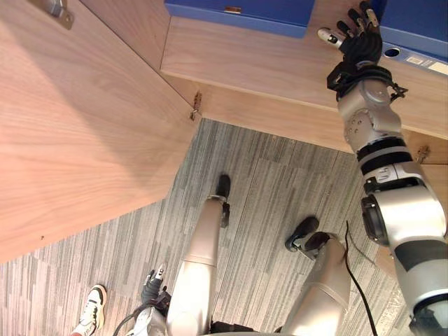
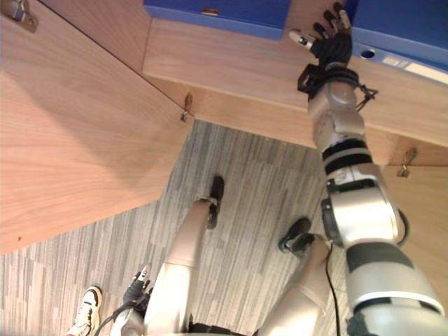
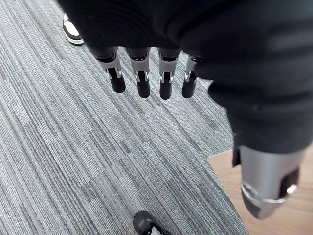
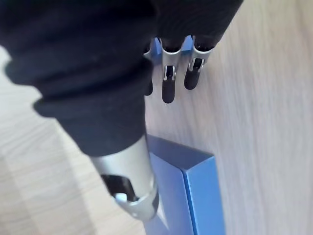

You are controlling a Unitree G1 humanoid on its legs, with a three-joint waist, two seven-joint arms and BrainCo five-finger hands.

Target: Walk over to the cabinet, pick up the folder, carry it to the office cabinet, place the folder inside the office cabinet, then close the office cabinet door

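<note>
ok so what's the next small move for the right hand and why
Probably draw the right hand back off the pale wooden cabinet shelf: its fingers are straight and hold nothing, a flat blue folder already lies beside it, and the wooden cabinet door stands open.

Both blue folders run off the top edge: the left folder shows just a strip, the right folder only a corner. The door is cut at the left and its handle is clipped. A person's shoe pokes in at the bottom. I can't tell whether the right hand touches the right folder.
</note>
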